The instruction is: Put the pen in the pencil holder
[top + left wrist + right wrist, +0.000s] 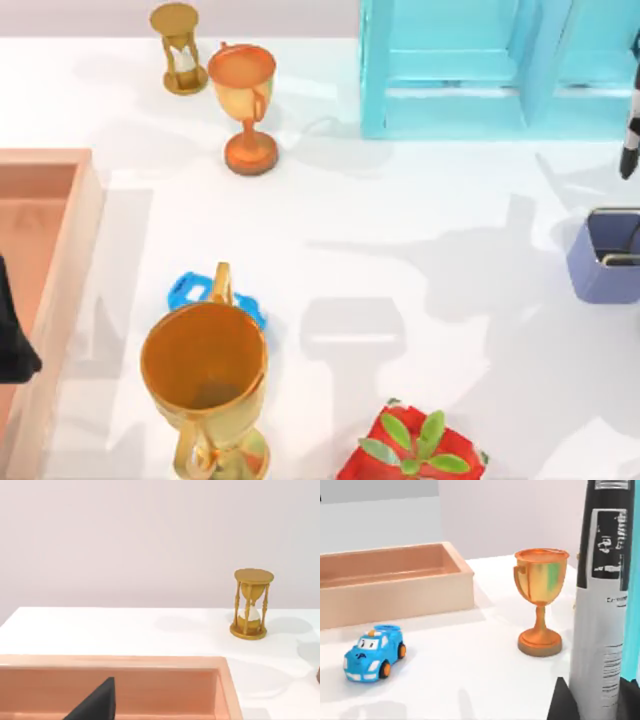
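Above the pencil holder (606, 256), my right pincer (592, 700) is clamped on the pen (631, 135), upright for dropping inside.

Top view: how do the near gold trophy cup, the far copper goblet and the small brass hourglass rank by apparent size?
1. Near gold trophy cup, though it stands closest to the camera.
2. Far copper goblet.
3. Small brass hourglass.
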